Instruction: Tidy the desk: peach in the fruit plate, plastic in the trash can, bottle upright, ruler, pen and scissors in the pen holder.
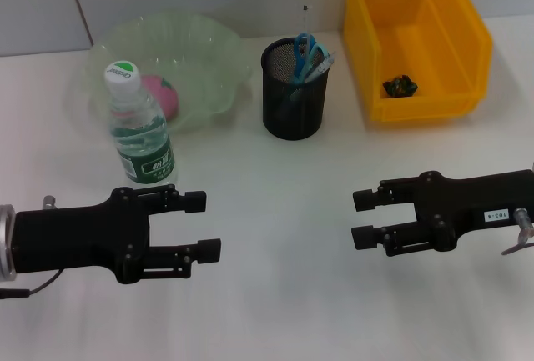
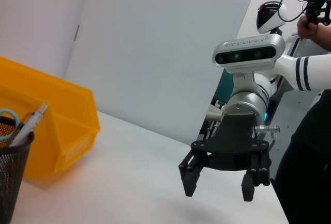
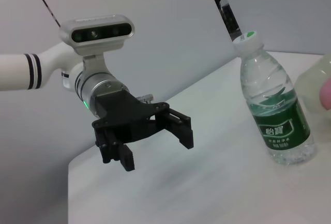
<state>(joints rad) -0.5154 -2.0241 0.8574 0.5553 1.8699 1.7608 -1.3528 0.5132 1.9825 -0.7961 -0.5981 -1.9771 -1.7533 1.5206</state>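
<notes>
While bottle (image 1: 139, 127) stands upright, left fingers (image 1: 198, 249) just beside, apart.

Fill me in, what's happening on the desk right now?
Nothing is being held. The left hand and right hand both hover open and empty over the desk. The peach sits in the fruit plate, the bottle stands upright beside it, the scissors and pen stand in the pen holder, and a dark scrap lies in the trash can. The ruler isn't clearly identifiable.
</notes>
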